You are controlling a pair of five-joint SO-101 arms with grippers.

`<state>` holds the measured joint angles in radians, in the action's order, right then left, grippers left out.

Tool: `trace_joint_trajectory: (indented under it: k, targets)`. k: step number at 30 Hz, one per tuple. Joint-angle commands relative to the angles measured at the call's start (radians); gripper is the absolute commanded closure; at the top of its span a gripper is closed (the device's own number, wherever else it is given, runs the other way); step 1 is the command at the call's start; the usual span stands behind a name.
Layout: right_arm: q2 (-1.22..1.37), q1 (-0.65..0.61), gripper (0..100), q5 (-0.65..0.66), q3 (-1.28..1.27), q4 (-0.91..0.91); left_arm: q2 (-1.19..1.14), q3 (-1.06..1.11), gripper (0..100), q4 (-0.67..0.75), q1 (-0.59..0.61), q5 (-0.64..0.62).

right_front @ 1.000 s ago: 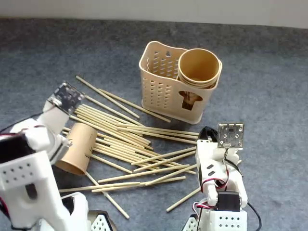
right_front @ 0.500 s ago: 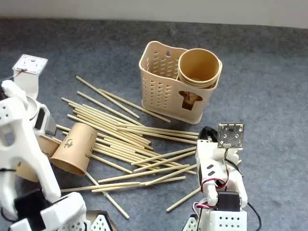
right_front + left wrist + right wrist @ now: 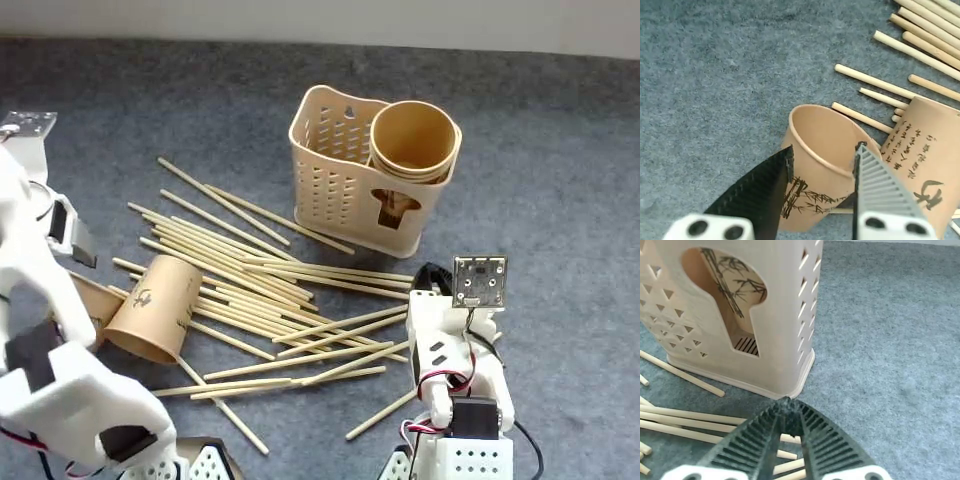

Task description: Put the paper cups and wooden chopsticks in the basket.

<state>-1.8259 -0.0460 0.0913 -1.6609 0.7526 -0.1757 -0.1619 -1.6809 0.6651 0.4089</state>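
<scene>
Left gripper [image 3: 824, 149] spread open over tipped tan bamboo-print paper cup [image 3: 815, 131], apparently lined up to grasp. Right gripper [image 3: 788, 404] pinched closed, empty, near cream perforated plastic basket [image 3: 790, 315].

basket [image 3: 335, 185]: one, cream plastic, two compartments.
paper cups on the table: two, both lying on their sides: calligraphy cup [image 3: 155, 308] and bamboo-print cup [image 3: 815, 145].
nested cups [image 3: 412, 140] in the basket: at least two rims show, exact number unclear.
wooden chopsticks [image 3: 250, 290]: roughly thirty, loose on the table, overlapping too much for an exact count.
robot arms: two, left arm [image 3: 40, 330] and right arm [image 3: 455, 390].
</scene>
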Motion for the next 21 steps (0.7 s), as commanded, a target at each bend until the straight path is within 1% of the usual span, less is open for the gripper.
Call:
trace_joint_trajectory:
  k: [1, 5, 12, 17, 21]
  targets:
    - [-0.012, 0.001, 99.1, 0.021, 0.002, -0.024, -0.081, -0.094, 80, -0.014, 0.024, -0.005]
    - [-0.012, 0.001, 99.1, 0.021, 0.002, -0.024, -0.166, -0.136, 80, -0.014, 0.048, -0.002]
    - [-0.012, 0.001, 99.1, 0.021, 0.002, -0.024, -0.274, -0.153, 81, -0.015, 0.09, 0.135]
    - [-0.012, 0.001, 99.1, 0.021, 0.002, -0.024, -0.291, -0.151, 89, -0.02, 0.111, 0.224]
    - [-0.012, 0.001, 99.1, 0.021, 0.002, -0.024, -0.291, -0.151, 91, -0.063, 0.111, 0.273]
